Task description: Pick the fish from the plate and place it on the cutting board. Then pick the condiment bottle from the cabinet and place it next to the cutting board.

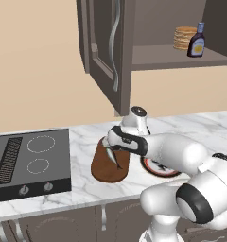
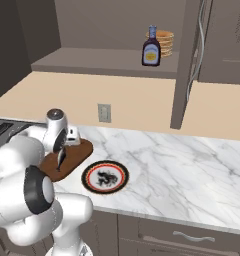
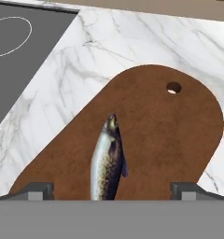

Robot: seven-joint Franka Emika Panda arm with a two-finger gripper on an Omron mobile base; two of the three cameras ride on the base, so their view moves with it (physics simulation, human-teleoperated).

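Observation:
The silver-grey fish [image 3: 107, 161] lies lengthwise on the dark-brown cutting board [image 3: 170, 135], its pointed end toward the board's hole. My gripper [image 3: 111, 189] hovers just above it, open, with the fingers spread well clear of the fish on both sides. From the left base view the gripper [image 1: 112, 150] hangs over the board [image 1: 103, 169] with the fish [image 1: 114, 159] under it. The plate [image 2: 123, 176] sits right of the board [image 2: 77, 152], showing its dark motif. The condiment bottle [image 1: 196, 41] stands on the shelf of the cabinet [image 1: 103, 42], whose door is swung open.
A tan stack of pancakes [image 1: 184, 38] stands beside the bottle [image 2: 151, 47] on the shelf. A black cooktop [image 1: 30, 158] lies left of the board. The open door edge [image 2: 189, 60] hangs over the counter. A wall outlet [image 2: 104, 113] is behind the board.

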